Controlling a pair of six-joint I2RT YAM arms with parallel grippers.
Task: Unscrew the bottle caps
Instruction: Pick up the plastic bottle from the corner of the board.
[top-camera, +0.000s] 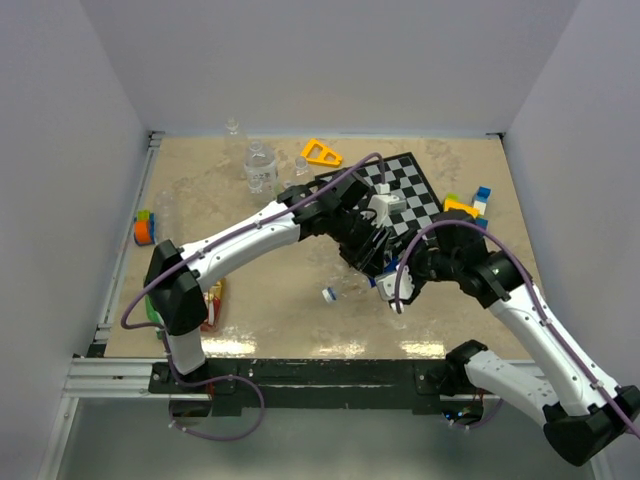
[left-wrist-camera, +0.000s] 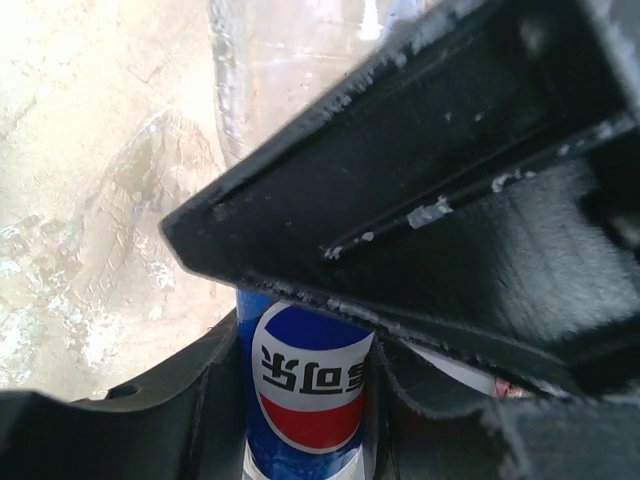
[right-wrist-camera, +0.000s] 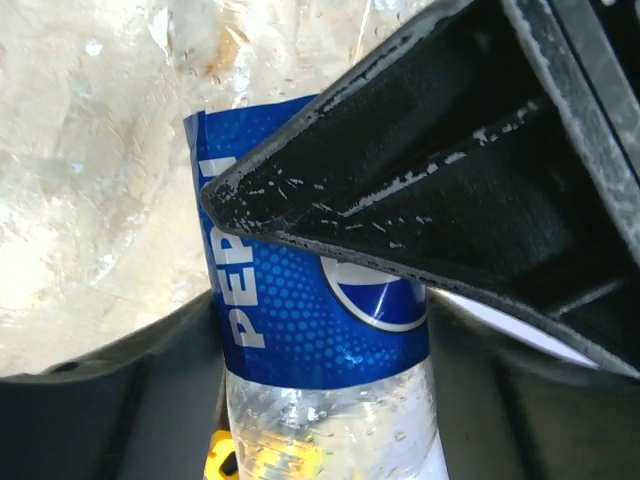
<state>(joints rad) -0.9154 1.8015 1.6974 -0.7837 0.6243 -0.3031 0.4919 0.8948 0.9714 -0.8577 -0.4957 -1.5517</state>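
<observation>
Found the Pepsi bottle (right-wrist-camera: 320, 300) between both arms at mid-table, just off the near edge of the chessboard (top-camera: 405, 190). Pinched across its blue label by the left gripper (top-camera: 362, 252), with black fingers (left-wrist-camera: 420, 200) pressed against the logo from either side. About to be pinched again, further along the same label, by the right gripper (top-camera: 395, 283), still open but closing. Could not make out the neck, nor any cap on it, from either wrist view.

Spotted a small blue-and-white cap (top-camera: 328, 294) on the held bottle's neck, just beside the two grippers. Left standing well apart, toward the far edge: a clear bottle (top-camera: 260, 166).

Judged the Pepsi bottle light and apparently empty: thin, crinkled clear plastic, soft enough to buckle under a hard squeeze. Judged the glossy label slick, so prone to spinning in the grip. Better held firmly on the body by one gripper and taken squarely at the ribbed cap, not the label, by the other.
</observation>
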